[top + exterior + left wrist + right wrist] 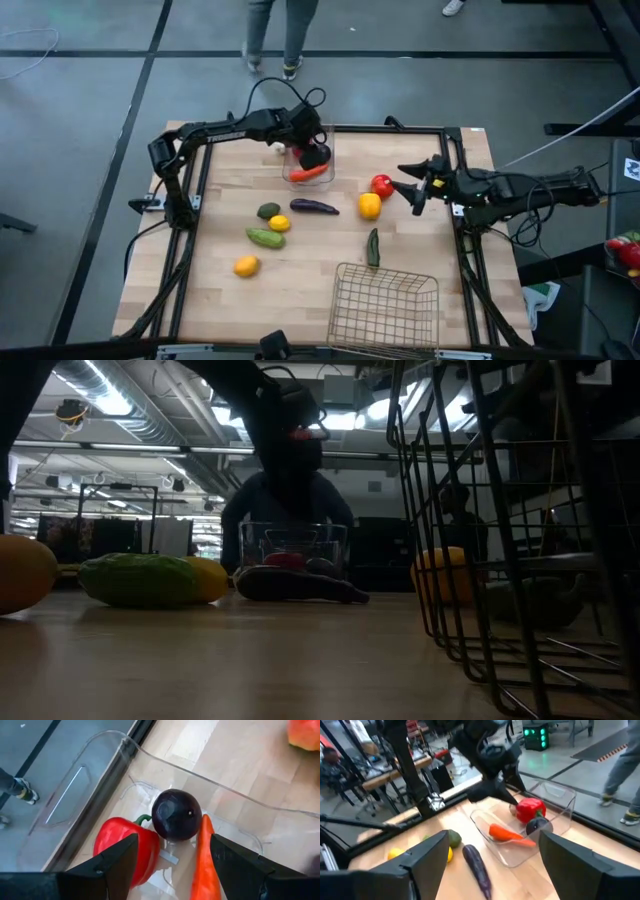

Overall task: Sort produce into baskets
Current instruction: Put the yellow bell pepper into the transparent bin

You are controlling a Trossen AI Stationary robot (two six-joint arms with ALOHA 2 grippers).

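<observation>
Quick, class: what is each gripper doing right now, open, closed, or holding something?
Left gripper: open above the clear bin, holding nothing.
Right gripper: open, empty, near the red tomato.

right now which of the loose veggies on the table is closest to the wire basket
The dark green cucumber-like piece, lying just beyond the wire basket rim. The eggplant, yellow pepper and tomato all sit farther off.

Clear bin (125, 750) holding a red pepper (122, 845), dark purple ball (176, 814) and orange carrot (205, 865); on the pale wood-plank surface (300, 270), a purple eggplant (314, 207), yellow pepper (370, 206), green cucumber (265, 238), grey wire basket (385, 305).
</observation>
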